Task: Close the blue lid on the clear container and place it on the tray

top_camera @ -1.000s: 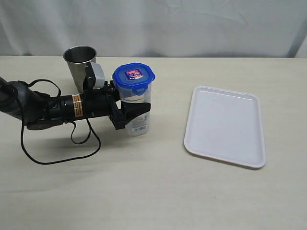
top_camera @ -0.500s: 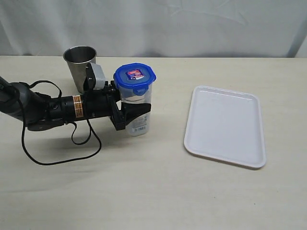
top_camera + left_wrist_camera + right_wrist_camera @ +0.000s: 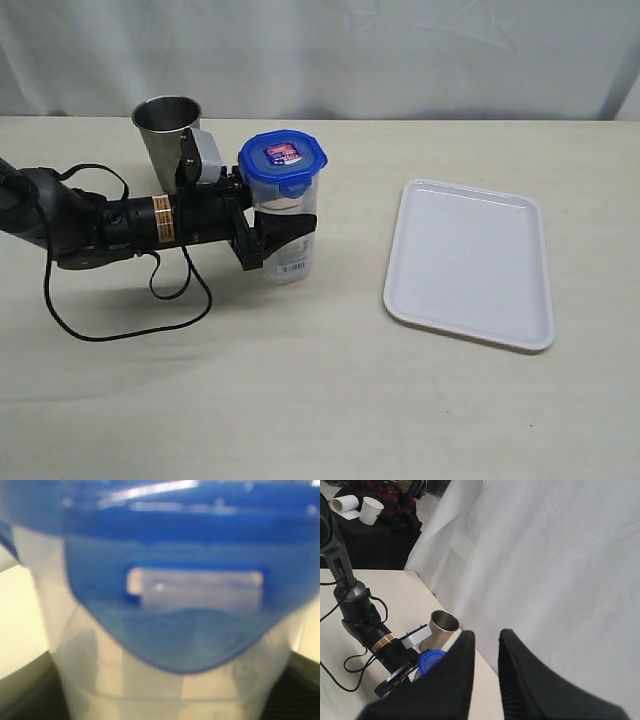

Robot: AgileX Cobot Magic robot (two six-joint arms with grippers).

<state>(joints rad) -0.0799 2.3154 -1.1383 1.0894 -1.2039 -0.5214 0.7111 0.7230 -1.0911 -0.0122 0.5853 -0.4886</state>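
Two things of the task already sit together in the exterior view: the blue lid (image 3: 283, 163) rests on top of the clear container (image 3: 291, 256), which stands upright on the beige table (image 3: 320, 400), just beside a steel cup (image 3: 165, 128). Your left gripper (image 3: 275, 215) lies low and holds the container's body from the side, with one black jaw in front and the other behind it. The tray (image 3: 470, 262), white, flat and with a low rim, lies well apart to the right and has nothing on it. I judge that the closing is done or nearly done, so your next move is to lift the container, keep it upright and carry it across to the tray.

Up close in the left wrist view, the lid (image 3: 190, 540) is glossy blue plastic. One flap (image 3: 195, 615) hangs down over the cloudy, smooth wall of the container (image 3: 100, 675). It is too blurred to tell if the flap is snapped.

Low in the right wrist view, your right gripper (image 3: 487, 636) holds nothing, and only a narrow gap shows between its black fingers. Beyond it you see the lid (image 3: 431, 660) and the cup (image 3: 443, 622).
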